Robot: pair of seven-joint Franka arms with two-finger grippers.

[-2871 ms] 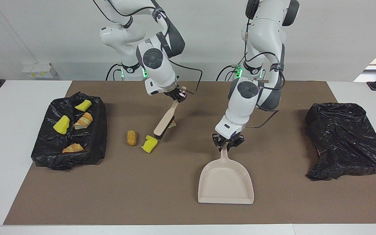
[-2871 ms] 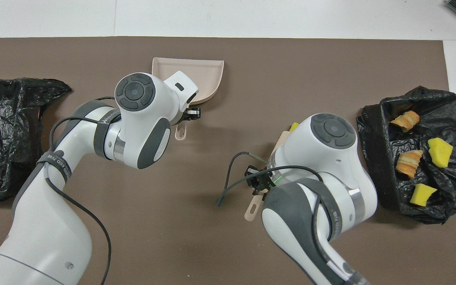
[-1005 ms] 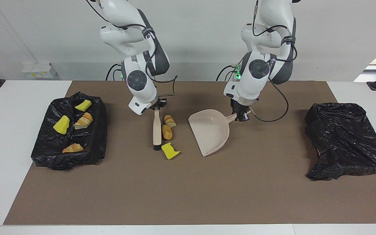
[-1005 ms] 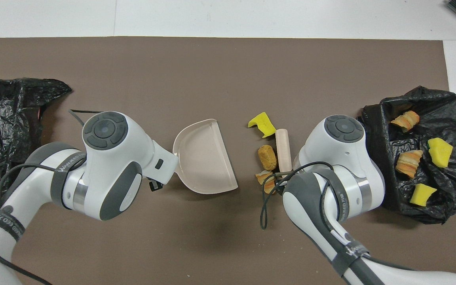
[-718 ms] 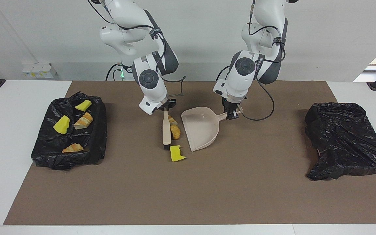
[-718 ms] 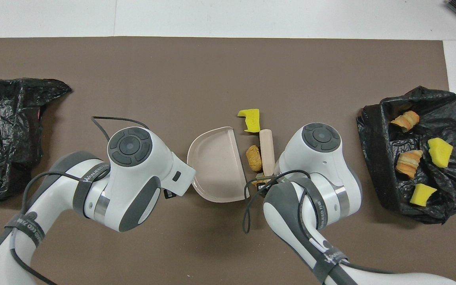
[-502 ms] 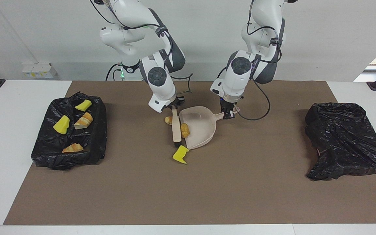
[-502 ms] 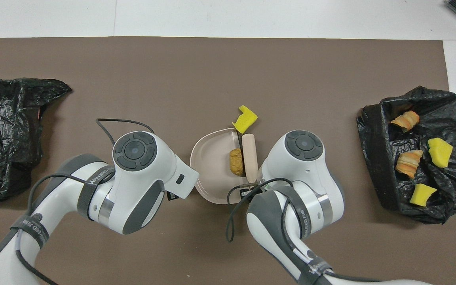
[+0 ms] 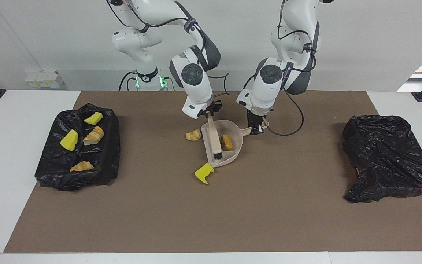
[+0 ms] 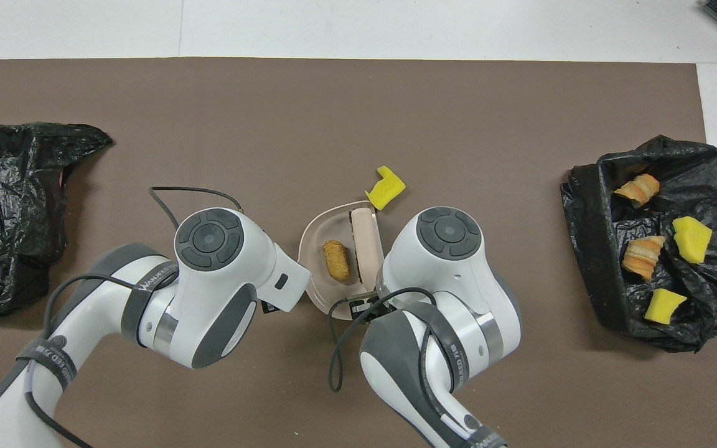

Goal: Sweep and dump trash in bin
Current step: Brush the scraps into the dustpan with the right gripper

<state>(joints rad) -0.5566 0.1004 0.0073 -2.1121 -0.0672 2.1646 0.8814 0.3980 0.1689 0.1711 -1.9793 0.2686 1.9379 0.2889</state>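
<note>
My left gripper (image 9: pixel 258 129) is shut on the handle of the beige dustpan (image 9: pixel 233 135), which lies on the brown mat. My right gripper (image 9: pixel 210 114) is shut on the beige brush (image 9: pixel 214 139), whose bristles rest inside the pan. One tan bread chunk (image 9: pixel 227 142) lies in the pan, also in the overhead view (image 10: pixel 337 260). A croissant piece (image 9: pixel 193 135) lies on the mat just outside the pan, toward the right arm's end. A yellow sponge wedge (image 9: pixel 203 173) lies on the mat at the pan's mouth corner, farther from the robots. In the overhead view my right arm hides the croissant piece.
A black-bagged bin (image 9: pixel 108 154) at the right arm's end holds two yellow wedges and two pastry pieces. A second black bag (image 9: pixel 390 157) lies at the left arm's end. The brown mat (image 9: pixel 211 220) covers the table's middle.
Both grippers closed in on each other. The brush pushed the bread chunk into the dustpan. The croissant piece slipped out beside the pan; the yellow wedge slid past the pan's mouth.
</note>
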